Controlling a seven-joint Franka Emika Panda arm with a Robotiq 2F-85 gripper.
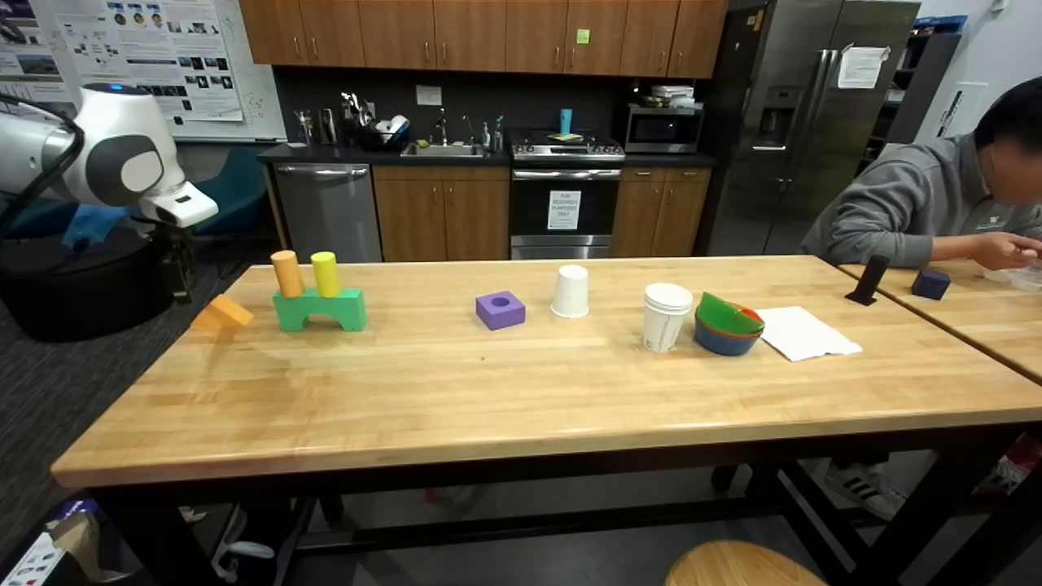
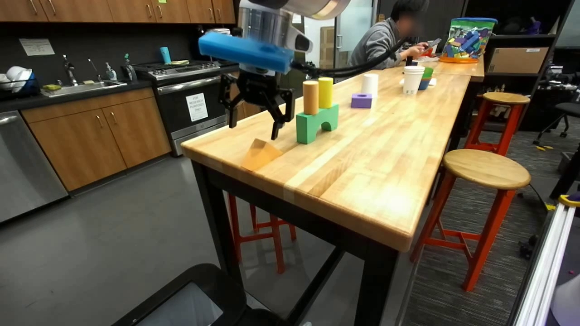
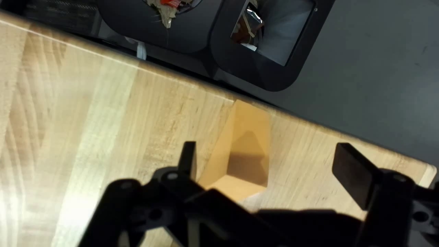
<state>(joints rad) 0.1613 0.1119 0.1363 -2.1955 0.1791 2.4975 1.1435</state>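
My gripper point(image 2: 253, 131) hangs open above the table's end, its fingers pointing down and nothing between them. Below it an orange wedge-shaped block point(image 2: 260, 155) lies on the wood near the edge. In the wrist view this orange block point(image 3: 252, 127) appears between the spread fingers, closer to the left one, with a shadow across it. Beside it stands a green arch block point(image 1: 321, 309), carrying an upright orange cylinder point(image 1: 286, 273) and an upright yellow cylinder point(image 1: 326, 274). Farther along the table sits a purple block point(image 1: 500, 311) with a round hole in its top.
An upside-down white cup point(image 1: 571, 291), stacked white cups point(image 1: 666, 325), nested bowls point(image 1: 727, 338) and a white sheet point(image 1: 802, 332) stand farther down the table. A person point(image 1: 920, 195) sits at the far end. Bins point(image 3: 192, 31) stand below the table edge; stools point(image 2: 487, 168) stand alongside.
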